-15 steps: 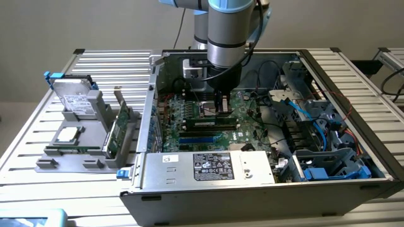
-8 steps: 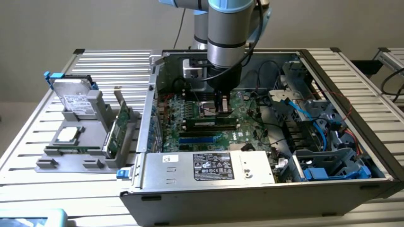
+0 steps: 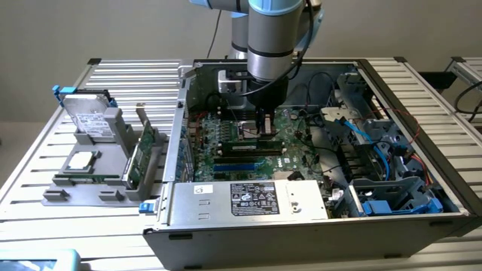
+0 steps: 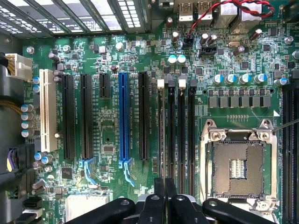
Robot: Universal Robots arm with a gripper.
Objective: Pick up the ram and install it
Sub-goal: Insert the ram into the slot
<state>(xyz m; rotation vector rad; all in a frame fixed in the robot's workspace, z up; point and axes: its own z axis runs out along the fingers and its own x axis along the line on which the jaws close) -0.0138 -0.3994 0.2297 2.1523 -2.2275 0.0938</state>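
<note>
Black two-finger pincer is clenched, tips together, at centre frame right over the long narrow green ram stick with black chips and white label. The stick stands on edge in a slot of the green motherboard inside the open grey computer case on the slatted metal tabletop; touching or just above, can't tell. Risk, my read: an off-centre push tilts the stick, leaving one end unlatched and flexing the board; print on the power-supply sticker and ram label is too small to read.
</note>
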